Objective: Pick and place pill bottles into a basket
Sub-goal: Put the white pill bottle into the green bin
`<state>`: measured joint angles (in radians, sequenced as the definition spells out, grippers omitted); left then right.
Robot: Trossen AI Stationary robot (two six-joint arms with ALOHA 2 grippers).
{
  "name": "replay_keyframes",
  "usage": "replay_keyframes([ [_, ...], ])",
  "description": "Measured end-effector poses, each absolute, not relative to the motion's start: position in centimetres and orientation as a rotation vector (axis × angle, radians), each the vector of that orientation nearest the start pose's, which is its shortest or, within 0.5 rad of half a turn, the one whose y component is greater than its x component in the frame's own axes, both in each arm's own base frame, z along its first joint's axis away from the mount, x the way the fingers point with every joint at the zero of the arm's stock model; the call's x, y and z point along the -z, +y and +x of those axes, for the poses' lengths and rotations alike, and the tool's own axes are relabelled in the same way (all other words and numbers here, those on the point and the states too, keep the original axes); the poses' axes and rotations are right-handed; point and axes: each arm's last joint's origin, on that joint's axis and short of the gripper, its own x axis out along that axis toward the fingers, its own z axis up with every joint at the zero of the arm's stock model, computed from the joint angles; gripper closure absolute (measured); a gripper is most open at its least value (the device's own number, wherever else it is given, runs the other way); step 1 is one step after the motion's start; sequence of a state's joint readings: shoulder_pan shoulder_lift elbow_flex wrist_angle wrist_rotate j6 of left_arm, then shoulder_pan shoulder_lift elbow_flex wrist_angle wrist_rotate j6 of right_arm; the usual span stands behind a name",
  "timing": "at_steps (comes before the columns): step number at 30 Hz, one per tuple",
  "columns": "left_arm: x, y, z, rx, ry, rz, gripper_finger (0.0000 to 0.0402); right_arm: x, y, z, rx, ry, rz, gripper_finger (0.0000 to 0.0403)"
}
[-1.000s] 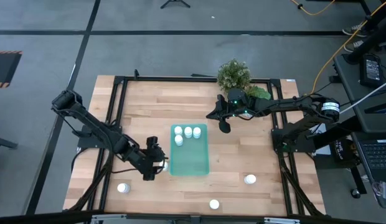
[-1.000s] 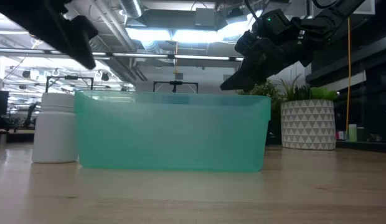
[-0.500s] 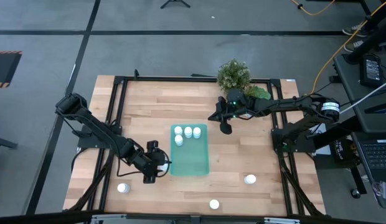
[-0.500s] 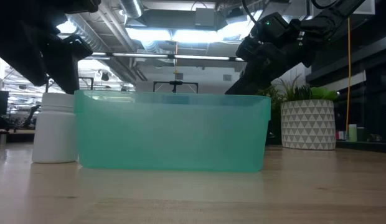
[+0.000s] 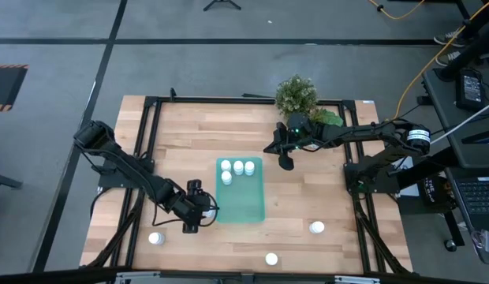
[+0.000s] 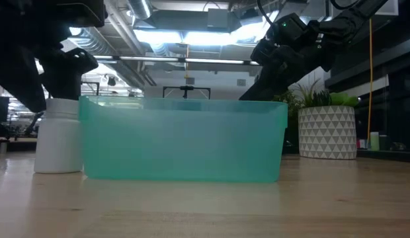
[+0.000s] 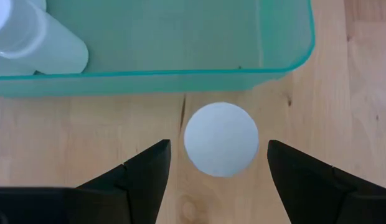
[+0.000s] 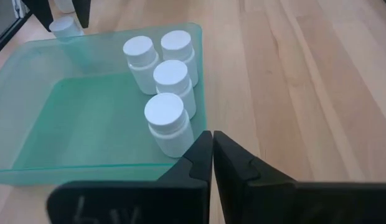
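White bottles (image 8: 163, 118), caps same white. Basket (image 6: 185, 139) teal-green, see-thru. Table (image 5: 189, 134) pale wood w/ grain lines, black frame round the edge. Pot (image 6: 327, 132) white w/ grey triangle pattern, green plant (image 5: 296, 95) in it. Arms dark/black; right one has a small green light.

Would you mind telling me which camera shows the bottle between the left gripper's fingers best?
The left wrist view: the bottle sits centred between open fingers. The high view hides most of it under the left gripper; the low view shows its side.
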<state>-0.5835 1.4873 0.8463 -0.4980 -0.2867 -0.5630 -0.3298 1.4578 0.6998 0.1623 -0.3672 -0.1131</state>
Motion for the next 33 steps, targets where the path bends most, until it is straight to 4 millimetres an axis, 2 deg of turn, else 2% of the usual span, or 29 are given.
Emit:
replay_keyframes([
  [19,-18.22,-14.02,23.36,-0.051,1.030,-0.036,0.0149,-18.78,-8.33,27.58,-0.067,0.556,0.096,0.0385],
  [33,-18.27,-13.97,23.45,-0.069,1.010,-0.028,0.0207,-18.79,-8.33,27.57,-0.068,0.555,0.093,0.0385],
])
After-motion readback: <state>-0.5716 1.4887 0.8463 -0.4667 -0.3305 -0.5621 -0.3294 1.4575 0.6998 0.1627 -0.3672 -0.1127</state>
